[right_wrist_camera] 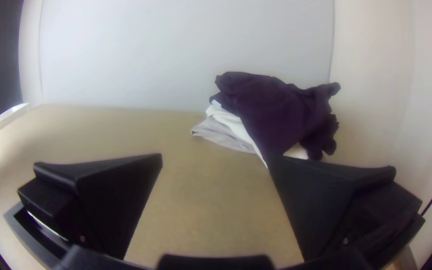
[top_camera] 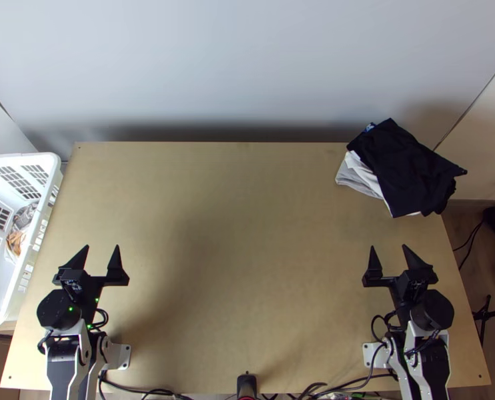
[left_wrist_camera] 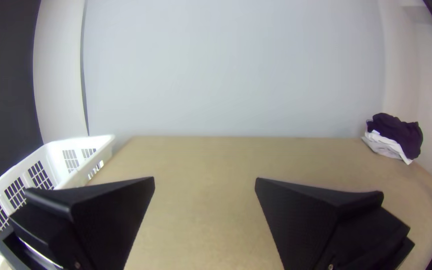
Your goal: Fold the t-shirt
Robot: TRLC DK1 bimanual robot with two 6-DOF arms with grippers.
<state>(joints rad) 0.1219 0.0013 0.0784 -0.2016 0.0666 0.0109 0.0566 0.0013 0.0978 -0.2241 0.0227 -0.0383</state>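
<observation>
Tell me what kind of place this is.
Probably a robot workstation for handling laundry: two arms at a wooden table, a pile of clothes on it, and a white basket alongside.

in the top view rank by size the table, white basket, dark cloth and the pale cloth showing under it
1. table
2. white basket, cut off by the view's edge
3. dark cloth
4. pale cloth
</observation>
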